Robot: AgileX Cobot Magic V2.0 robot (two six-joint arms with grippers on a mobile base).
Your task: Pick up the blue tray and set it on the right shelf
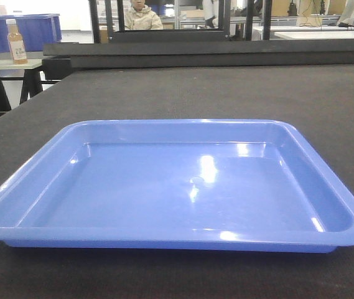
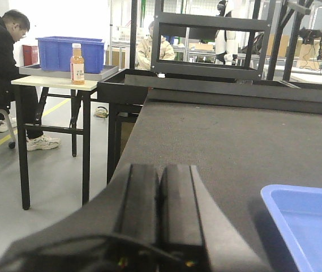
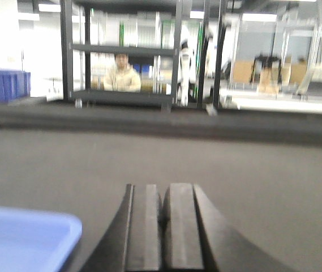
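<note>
The blue tray [image 1: 177, 184] lies flat and empty on the dark felt table, filling the middle of the front view. In the left wrist view my left gripper [image 2: 161, 170] is shut with nothing in it, left of the tray's corner [image 2: 308, 226] and apart from it. In the right wrist view my right gripper [image 3: 163, 190] is also shut and empty, just right of the tray's corner [image 3: 25, 238]. Neither gripper shows in the front view. The right shelf is out of view.
A dark raised ledge [image 1: 214, 53] runs along the table's far edge, with a black frame rack [image 2: 211, 42] behind it. To the left stands a small table with a deep blue bin [image 2: 70, 54] and an orange drink bottle [image 2: 77, 63]. People sit behind.
</note>
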